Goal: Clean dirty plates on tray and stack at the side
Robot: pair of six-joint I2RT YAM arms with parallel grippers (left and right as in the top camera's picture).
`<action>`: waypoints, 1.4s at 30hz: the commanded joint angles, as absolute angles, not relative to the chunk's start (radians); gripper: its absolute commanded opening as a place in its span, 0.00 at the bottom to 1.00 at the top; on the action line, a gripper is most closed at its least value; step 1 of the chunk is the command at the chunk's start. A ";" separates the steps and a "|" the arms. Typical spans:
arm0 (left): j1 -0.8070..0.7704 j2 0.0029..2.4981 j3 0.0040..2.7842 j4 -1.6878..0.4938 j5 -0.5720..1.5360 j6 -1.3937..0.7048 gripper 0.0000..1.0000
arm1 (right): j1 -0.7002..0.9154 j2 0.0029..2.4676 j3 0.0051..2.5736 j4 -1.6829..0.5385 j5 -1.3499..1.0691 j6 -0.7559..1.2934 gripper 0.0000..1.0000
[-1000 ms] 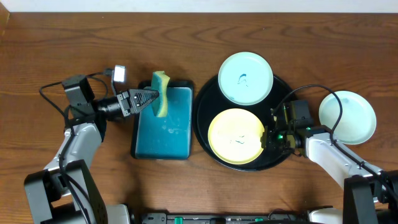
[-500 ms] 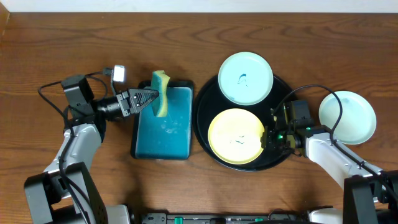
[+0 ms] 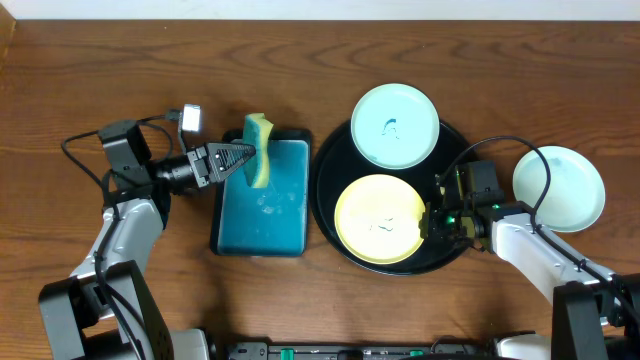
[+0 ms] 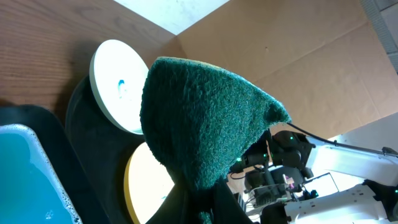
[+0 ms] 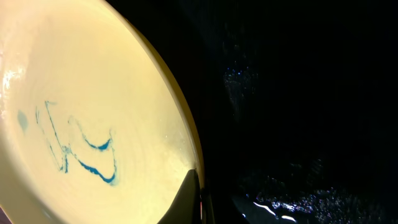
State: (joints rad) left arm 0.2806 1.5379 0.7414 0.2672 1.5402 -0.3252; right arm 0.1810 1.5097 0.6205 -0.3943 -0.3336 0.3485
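Observation:
A pale yellow plate (image 3: 380,218) with a thin blue smear lies at the front of the round black tray (image 3: 330,170). My right gripper (image 3: 432,222) is shut on that plate's right rim; in the right wrist view the yellow plate (image 5: 74,106) fills the left, with the gripper (image 5: 198,198) pinching its edge. A mint-blue plate (image 3: 396,125) with a small blue mark sits at the tray's back. Another mint-blue plate (image 3: 559,188) rests on the table to the right of the tray. My left gripper (image 3: 243,157) is shut on a yellow-green sponge (image 3: 259,150), whose green sponge face (image 4: 205,118) fills the left wrist view.
A rectangular black tray (image 3: 262,195) holding teal soapy water lies left of the round tray, under the sponge. A small white camera is mounted on the left arm's wrist. Cables trail from both wrists.

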 commanded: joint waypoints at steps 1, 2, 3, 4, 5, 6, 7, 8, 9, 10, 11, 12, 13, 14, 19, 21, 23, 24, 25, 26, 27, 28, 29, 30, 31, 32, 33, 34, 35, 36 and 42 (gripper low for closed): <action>0.285 1.518 0.743 0.272 1.573 -0.335 0.08 | 0.196 1.534 0.581 -0.430 -0.288 0.344 0.01; 0.285 1.518 0.743 0.272 1.573 -0.335 0.08 | 0.196 1.534 0.581 -0.430 -0.288 0.344 0.01; 0.285 1.518 0.743 0.272 1.572 -0.335 0.07 | 0.196 1.534 0.581 -0.430 -0.288 0.344 0.01; 0.285 1.518 0.743 0.272 1.573 -0.335 0.07 | 0.196 1.534 0.581 -0.430 -0.288 0.344 0.01; 0.285 1.518 0.743 0.272 1.573 -0.335 0.07 | 0.196 1.534 0.581 -0.430 -0.288 0.344 0.01; 0.285 1.518 0.743 0.272 1.573 -0.335 0.08 | 0.196 1.534 0.581 -0.430 -0.288 0.344 0.01; 0.285 1.518 0.743 0.272 1.573 -0.335 0.07 | 0.196 1.534 0.581 -0.430 -0.287 0.344 0.01; 0.285 1.518 0.743 0.272 1.573 -0.335 0.08 | 0.196 1.534 0.581 -0.430 -0.287 0.344 0.01; 0.285 1.518 0.743 0.272 1.573 -0.335 0.07 | 0.196 1.534 0.581 -0.430 -0.287 0.344 0.01; 0.285 1.518 0.743 0.272 1.572 -0.335 0.07 | 0.196 1.534 0.581 -0.430 -0.287 0.344 0.01; 0.285 1.518 0.743 0.272 1.573 -0.335 0.07 | 0.196 1.534 0.581 -0.430 -0.287 0.344 0.01; 0.285 1.518 0.743 0.272 1.572 -0.335 0.07 | 0.196 1.534 0.581 -0.430 -0.287 0.344 0.01; 0.285 1.518 0.743 0.272 1.571 -0.335 0.07 | 0.196 1.534 0.581 -0.430 -0.287 0.344 0.01; 0.285 1.518 0.743 0.272 1.570 -0.335 0.07 | 0.196 1.534 0.581 -0.430 -0.287 0.344 0.01; 0.285 1.518 0.743 0.272 1.550 -0.350 0.07 | 0.196 1.534 0.581 -0.429 -0.287 0.344 0.01; 0.285 1.518 0.743 0.272 1.527 -0.362 0.07 | 0.196 1.534 0.581 -0.429 -0.287 0.344 0.01; 0.284 1.518 0.743 0.272 1.519 -0.362 0.07 | 0.196 1.534 0.581 -0.429 -0.287 0.344 0.01; 0.284 1.518 0.743 0.271 1.513 -0.366 0.07 | 0.196 1.534 0.581 -0.429 -0.287 0.344 0.01; 0.282 1.518 0.743 0.271 1.498 -0.375 0.07 | 0.196 1.534 0.581 -0.429 -0.287 0.344 0.01; 0.280 1.518 0.743 0.271 1.479 -0.384 0.08 | 0.196 1.534 0.581 -0.429 -0.287 0.344 0.01; 0.278 1.518 0.743 0.271 1.455 -0.398 0.08 | 0.196 1.534 0.581 -0.428 -0.287 0.344 0.01; 0.275 1.518 0.743 0.271 1.418 -0.425 0.07 | 0.196 1.534 0.581 -0.428 -0.287 0.344 0.01; 0.271 1.518 0.743 0.270 1.367 -0.464 0.07 | 0.196 1.534 0.581 -0.428 -0.287 0.344 0.01; 0.266 1.518 0.743 0.265 1.311 -0.506 0.08 | 0.196 1.534 0.581 -0.428 -0.287 0.344 0.01; 0.261 1.518 0.743 0.256 1.256 -0.550 0.08 | 0.196 1.534 0.581 -0.428 -0.287 0.344 0.01; 0.254 1.518 0.743 0.233 1.189 -0.606 0.08 | 0.196 1.534 0.581 -0.428 -0.287 0.344 0.01; 0.246 1.518 0.743 0.205 1.132 -0.657 0.07 | 0.196 1.534 0.581 -0.428 -0.287 0.344 0.01; 0.236 1.518 0.743 0.170 1.081 -0.709 0.08 | 0.196 1.533 0.581 -0.428 -0.287 0.344 0.01; 0.221 1.518 0.743 0.107 1.028 -0.787 0.08 | 0.196 1.534 0.581 -0.429 -0.287 0.344 0.01; 0.214 1.518 0.743 0.082 1.013 -0.812 0.07 | 0.196 1.534 0.581 -0.430 -0.288 0.344 0.01; 0.188 1.518 0.743 0.019 0.966 -0.860 0.07 | 0.196 1.534 0.581 -0.430 -0.287 0.344 0.01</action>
